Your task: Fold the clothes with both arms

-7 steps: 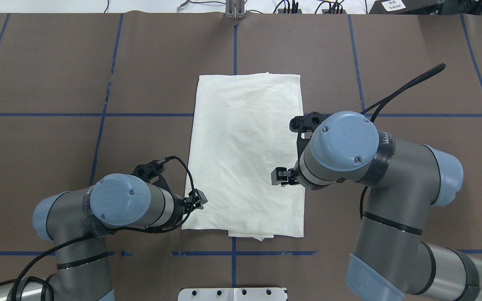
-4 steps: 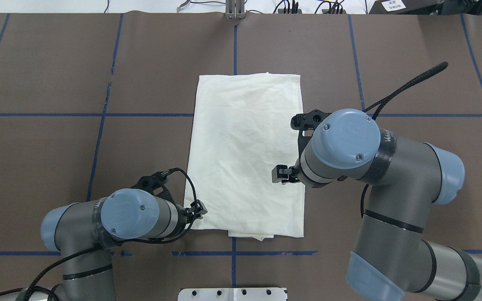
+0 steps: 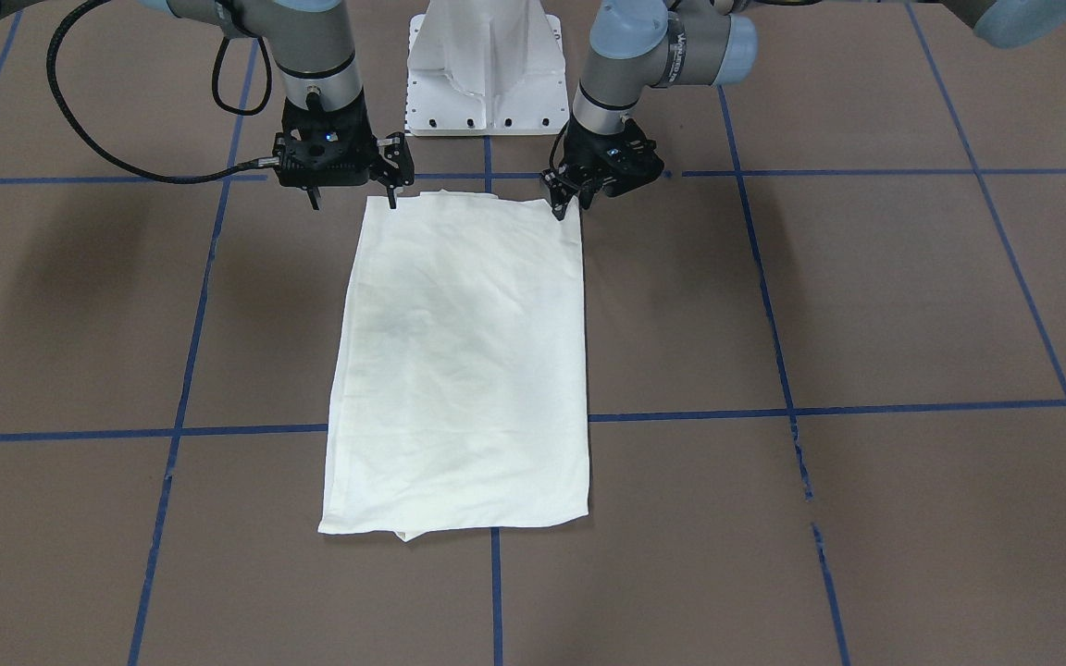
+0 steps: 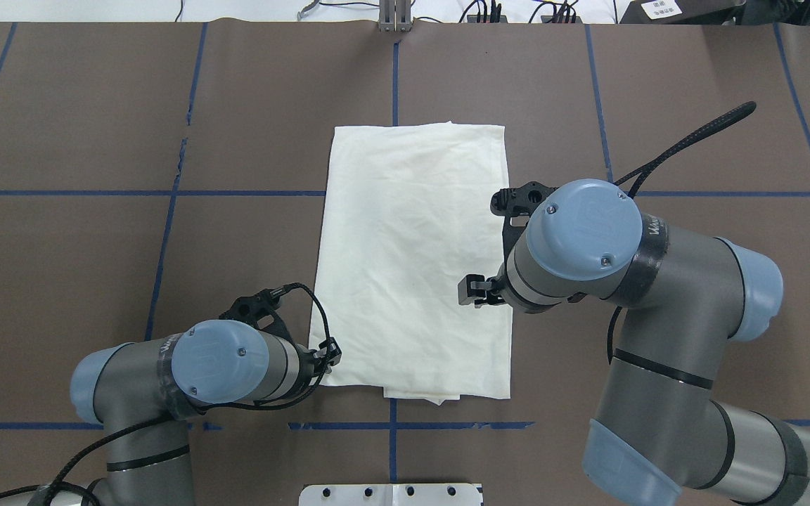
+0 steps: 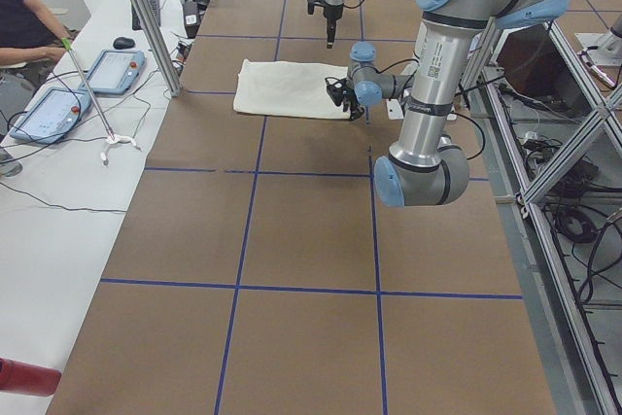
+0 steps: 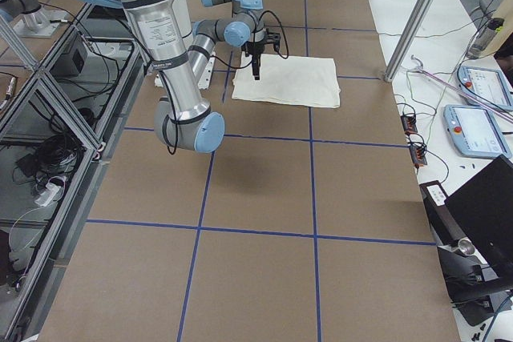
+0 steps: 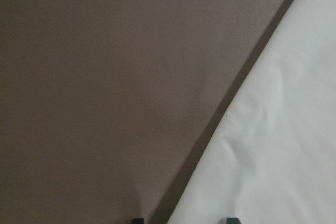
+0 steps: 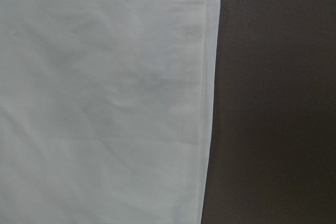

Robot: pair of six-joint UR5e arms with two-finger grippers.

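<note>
The clothes (image 4: 408, 260) lie flat on the table as a long plain cream rectangle, also seen in the front view (image 3: 464, 361). My left gripper (image 4: 330, 355) is at the shirt's robot-side corner on my left, low over the table. In the left wrist view its two fingertips stand apart, with the shirt's edge (image 7: 273, 156) running between them. In the front view, my right gripper (image 3: 351, 199) hangs wide open above the other robot-side corner. The right wrist view shows only the shirt's hem (image 8: 207, 98), brown table and a blue tape line. Neither gripper holds anything.
The brown table cover (image 4: 95, 246) carries a grid of blue tape lines (image 4: 236, 192). The white pedestal base (image 3: 485, 65) stands just behind the shirt's robot-side end. Teach pendants (image 5: 92, 85) and a seated person (image 5: 24, 17) are beyond the table's far edge.
My left arm has drawn back toward the robot, bringing its gripper down to the shirt's near-left corner. The right arm has barely shifted. The shirt has not moved.
</note>
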